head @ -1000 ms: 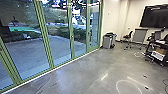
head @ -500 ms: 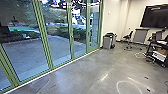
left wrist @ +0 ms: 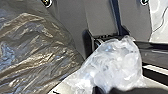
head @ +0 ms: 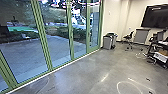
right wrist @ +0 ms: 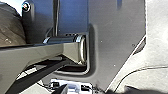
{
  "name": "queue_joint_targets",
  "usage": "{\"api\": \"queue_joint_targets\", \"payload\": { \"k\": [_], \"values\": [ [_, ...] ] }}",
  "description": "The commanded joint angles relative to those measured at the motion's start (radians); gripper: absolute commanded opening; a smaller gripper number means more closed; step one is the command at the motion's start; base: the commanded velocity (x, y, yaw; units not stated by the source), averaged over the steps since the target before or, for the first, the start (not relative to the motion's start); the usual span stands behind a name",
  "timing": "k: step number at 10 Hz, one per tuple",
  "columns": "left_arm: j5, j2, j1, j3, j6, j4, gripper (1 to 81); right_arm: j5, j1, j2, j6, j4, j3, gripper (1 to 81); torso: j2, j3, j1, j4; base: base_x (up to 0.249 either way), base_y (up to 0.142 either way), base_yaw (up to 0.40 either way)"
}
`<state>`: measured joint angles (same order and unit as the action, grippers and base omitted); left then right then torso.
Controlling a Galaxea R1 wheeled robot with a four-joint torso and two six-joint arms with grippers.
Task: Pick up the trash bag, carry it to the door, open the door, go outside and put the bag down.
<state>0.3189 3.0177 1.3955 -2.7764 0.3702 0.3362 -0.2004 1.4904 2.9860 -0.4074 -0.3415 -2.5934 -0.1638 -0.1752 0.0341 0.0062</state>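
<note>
Presently, head view: a row of green-framed glass doors [head: 41, 32] runs along one side of a smooth grey floor [head: 97, 70], with a pale strip at its base. Paved yard [head: 22, 53] and bushes [head: 62, 32] visible beyond the glass. Past the doors, against the pale wall [head: 113, 20], stands a grey bin [head: 107, 43]. Farther right: a dark chair [head: 128, 37], a grey panel [head: 141, 36] and a dark screen [head: 155, 16] mounted on the wall. At the right edge, a dark cart [head: 151, 47] carries a white box [head: 161, 57] low down. A pale curved line [head: 119, 85] lies on the floor.

Left wrist view: the trash bag [left wrist: 32, 50], brownish-grey, shiny and creased, lies close to the camera, in front of the robot's body. Beside it, bunched clear plastic [left wrist: 115, 65] reaches the left gripper [left wrist: 106, 90]. Cannot tell how far open its jaws are, or whether they grip the plastic.

Right wrist view: part of the trash bag appears beyond the robot's bar. Right gripper [right wrist: 97, 90]: jaw opening and any hold, cannot tell.
</note>
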Motion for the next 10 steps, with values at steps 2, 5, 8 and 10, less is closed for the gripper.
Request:
{"api": "queue_joint_targets", "payload": {
  "k": [2, 5, 8, 10],
  "values": [
    [0.081, 0.001, -0.057, -0.002, 0.007, -0.002, 1.0, -0.056, -0.051, 0.004, 0.004, -0.007, 0.003, 81.1, 0.000, 0.000, 0.000, 0.000, 0.123, -0.063, 0.000],
    [0.081, 0.001, -0.057, -0.002, 0.007, -0.002, 1.0, -0.056, -0.051, 0.006, 0.004, -0.007, 0.000, 81.1, 0.000, 0.000, 0.000, 0.000, 0.125, -0.069, 0.000],
    [0.081, 0.001, -0.057, -0.002, 0.007, -0.002, 1.0, -0.056, -0.051, 0.006, 0.004, -0.005, 0.000, 81.1, 0.000, 0.000, 0.000, 0.000, 0.135, -0.068, 0.000],
    [0.081, 0.000, -0.057, -0.002, 0.007, -0.002, 1.0, -0.056, -0.049, 0.006, 0.004, -0.005, 0.000, 81.1, 0.000, 0.000, 0.000, 0.000, 0.138, -0.068, 0.000]
  ]
}}
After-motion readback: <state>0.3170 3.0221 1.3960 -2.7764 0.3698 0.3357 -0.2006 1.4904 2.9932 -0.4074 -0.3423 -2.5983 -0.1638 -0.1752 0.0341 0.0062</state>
